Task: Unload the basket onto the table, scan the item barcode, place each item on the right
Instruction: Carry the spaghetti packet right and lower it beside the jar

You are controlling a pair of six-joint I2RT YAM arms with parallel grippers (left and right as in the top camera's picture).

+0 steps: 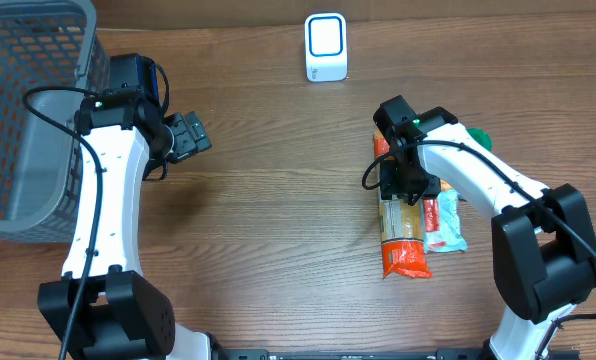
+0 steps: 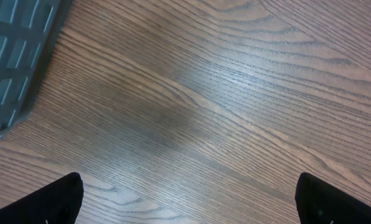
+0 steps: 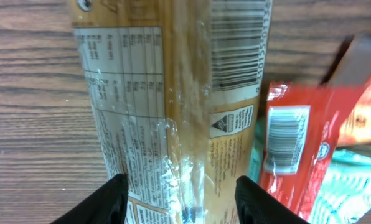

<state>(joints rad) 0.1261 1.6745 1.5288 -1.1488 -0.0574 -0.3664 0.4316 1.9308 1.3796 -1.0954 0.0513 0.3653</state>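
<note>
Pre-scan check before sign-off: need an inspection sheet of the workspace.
surface: wood table, no spills seen
job's things: pasta pack lying flat, barcode facing up; white scanner at far edge, apart from it
clutter: red pack and teal pack beside pasta pack; green item partly hidden behind right arm
grippers: left jaws wide open, nothing between; right jaws straddle pasta pack, grip unclear
cables: black cables loop along both arms
surroundings: grey basket at left
</note>
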